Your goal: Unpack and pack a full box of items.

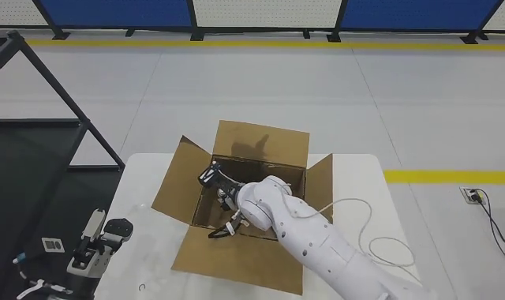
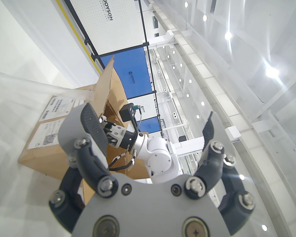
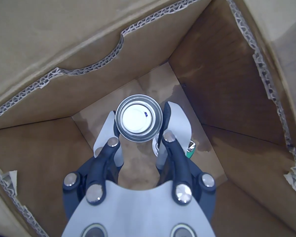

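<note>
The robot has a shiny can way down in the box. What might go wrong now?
The can is smooth and round, and the right gripper pinches only its sides, so it might slip. The cardboard box has tall walls close around the gripper, so the can might bump a wall or a flap on the way. A small green thing lies on the box floor right beside one finger and might get knocked.

We cannot identify the green item point(image 3: 190, 152) half hidden behind the right gripper point(image 3: 139, 111), nor see the sides of the can point(image 3: 138, 122) below its top, and the right arm point(image 1: 300, 221), coming in from five o'clock, covers most of the inside of the box point(image 1: 260, 142).
</note>
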{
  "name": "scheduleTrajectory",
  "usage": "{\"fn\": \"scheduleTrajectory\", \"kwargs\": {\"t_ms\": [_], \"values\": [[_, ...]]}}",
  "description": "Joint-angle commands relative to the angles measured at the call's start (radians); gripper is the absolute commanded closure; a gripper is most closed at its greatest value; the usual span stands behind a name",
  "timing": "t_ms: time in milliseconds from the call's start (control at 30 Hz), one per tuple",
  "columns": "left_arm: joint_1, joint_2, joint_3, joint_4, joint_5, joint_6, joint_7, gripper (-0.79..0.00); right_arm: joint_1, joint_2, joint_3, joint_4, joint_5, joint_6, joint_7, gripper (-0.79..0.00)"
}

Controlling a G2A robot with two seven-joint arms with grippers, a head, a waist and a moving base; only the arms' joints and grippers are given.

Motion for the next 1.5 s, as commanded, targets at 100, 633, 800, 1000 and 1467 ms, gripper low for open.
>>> {"fn": "scheduleTrajectory", "kwargs": {"t_ms": [100,633,800,1000,1467], "values": [[0.0,0.0,0.0,0.0,0.0,0.0,0.0,-0.785,0.012,-0.026,-0.01,0.063,0.002,-0.024,-0.011,0.0],[0.0,0.0,0.0,0.0,0.0,0.0,0.0,-0.785,0.03,-0.098,-0.015,0.228,0.02,-0.064,-0.06,-0.391],[0.0,0.0,0.0,0.0,0.0,0.0,0.0,-0.785,0.031,-0.106,-0.005,0.241,0.01,-0.062,-0.072,-0.733],[0.0,0.0,0.0,0.0,0.0,0.0,0.0,-0.785,0.025,-0.102,0.014,0.219,-0.019,-0.042,-0.089,-0.785],[0.0,0.0,0.0,0.0,0.0,0.0,0.0,-0.785,-0.15,0.028,0.198,-0.276,-0.241,0.064,0.007,-0.785]]}}
